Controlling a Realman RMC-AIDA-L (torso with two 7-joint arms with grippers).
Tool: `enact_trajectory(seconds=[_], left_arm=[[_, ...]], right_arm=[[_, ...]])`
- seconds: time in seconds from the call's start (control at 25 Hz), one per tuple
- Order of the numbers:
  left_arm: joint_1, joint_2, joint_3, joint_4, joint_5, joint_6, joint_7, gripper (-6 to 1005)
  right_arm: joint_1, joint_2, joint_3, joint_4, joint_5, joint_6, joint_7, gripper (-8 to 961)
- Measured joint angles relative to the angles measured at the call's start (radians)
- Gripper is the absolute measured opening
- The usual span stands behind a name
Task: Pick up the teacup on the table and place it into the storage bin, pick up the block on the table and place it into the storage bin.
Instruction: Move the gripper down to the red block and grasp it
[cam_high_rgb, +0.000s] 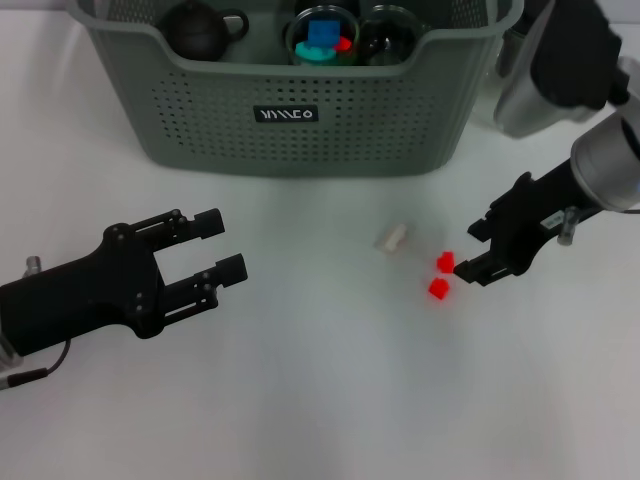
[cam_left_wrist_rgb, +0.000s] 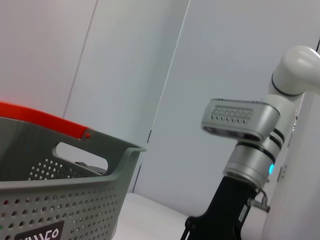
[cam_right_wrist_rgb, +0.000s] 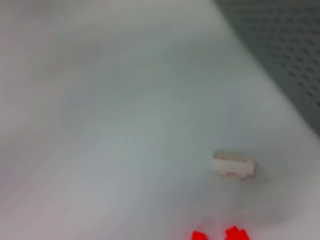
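Two small red blocks (cam_high_rgb: 445, 262) (cam_high_rgb: 437, 289) and a whitish block (cam_high_rgb: 392, 239) lie on the white table in front of the storage bin (cam_high_rgb: 300, 130). My right gripper (cam_high_rgb: 468, 252) stands open just right of the upper red block, its lower fingertip a few cm above it. In the right wrist view the whitish block (cam_right_wrist_rgb: 233, 164) and the red blocks (cam_right_wrist_rgb: 236, 234) show below the bin wall (cam_right_wrist_rgb: 285, 50). My left gripper (cam_high_rgb: 228, 243) hovers open and empty at the left. No teacup shows on the table; a clear glass cup (cam_high_rgb: 390, 42) sits inside the bin.
The bin also holds a dark teapot (cam_high_rgb: 195, 30) and a round container (cam_high_rgb: 322, 42) with blue, red and teal pieces. My right arm (cam_left_wrist_rgb: 240, 165) shows beyond the bin's handle (cam_left_wrist_rgb: 80, 156) in the left wrist view. White table spreads between both grippers.
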Motion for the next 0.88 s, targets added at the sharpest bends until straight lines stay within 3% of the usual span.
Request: enact_trajectory(seconds=[0.28, 0.88], left_arm=[[-0.006, 0.0, 0.0, -0.002, -0.001, -0.008, 0.002, 617], [-0.008, -0.004, 0.0, -0.002, -0.006, -0.023, -0.002, 616]], right_arm=[[0.006, 0.0, -0.011, 0.06, 0.035, 0.054, -0.129, 579], [0.04, 0.001, -0.044, 0.18, 0.003, 0.2, -0.16, 578]])
